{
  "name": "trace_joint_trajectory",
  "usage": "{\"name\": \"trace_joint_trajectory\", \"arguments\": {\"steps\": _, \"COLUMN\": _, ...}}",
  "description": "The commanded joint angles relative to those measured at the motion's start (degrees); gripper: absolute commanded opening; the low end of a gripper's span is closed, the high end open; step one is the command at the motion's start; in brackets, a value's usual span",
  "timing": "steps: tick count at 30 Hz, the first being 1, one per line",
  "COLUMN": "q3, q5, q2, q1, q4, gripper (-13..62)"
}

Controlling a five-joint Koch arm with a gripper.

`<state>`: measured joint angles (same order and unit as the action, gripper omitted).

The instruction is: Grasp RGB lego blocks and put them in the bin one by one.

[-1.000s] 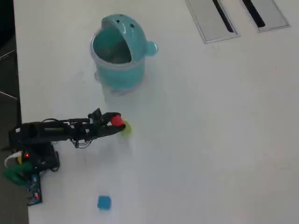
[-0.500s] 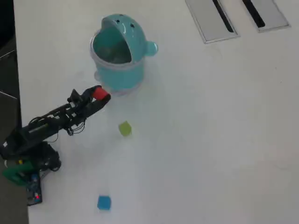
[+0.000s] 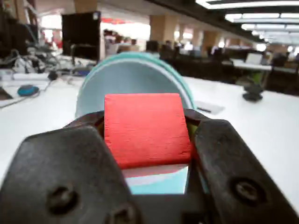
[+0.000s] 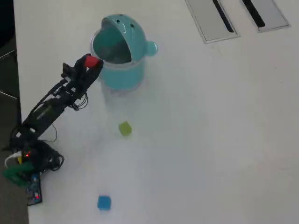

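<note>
One red block (image 3: 147, 128) clamped in gripper (image 4: 91, 62) beside bin (image 4: 122, 74); next, carry over opening, release. Two blocks left.

Two flat grey slotted panels (image 4: 212, 21) (image 4: 264, 14) are set into the white table (image 4: 210, 130) at its top edge in the overhead view, side by side, each with a dark slot. In the wrist view, a dark monitor (image 3: 81, 35) and tangled cables (image 3: 28, 58) stand at the left, with a blurred office and ceiling lights (image 3: 247, 4) behind.
</note>
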<state>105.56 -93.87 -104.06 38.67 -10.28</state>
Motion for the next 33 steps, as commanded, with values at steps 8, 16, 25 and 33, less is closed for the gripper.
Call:
{"name": "trace_joint_trajectory", "arguments": {"steps": 8, "q3": -23.47, "q5": -0.79, "q2": 13.89, "q1": 3.34, "q4": 2.02, "gripper": 12.5}}
{"name": "trace_joint_trajectory", "arguments": {"steps": 16, "q3": -35.16, "q5": -1.67, "q2": 25.66, "q1": 3.16, "q4": 3.25, "gripper": 12.4}}
{"name": "trace_joint_trajectory", "arguments": {"steps": 25, "q3": -47.90, "q5": -2.46, "q2": 37.00, "q1": 3.34, "q4": 2.64, "gripper": 12.6}}
{"name": "trace_joint_trajectory", "arguments": {"steps": 33, "q3": -48.08, "q5": -7.91, "q2": 37.97, "q1": 3.34, "q4": 2.55, "gripper": 27.0}}
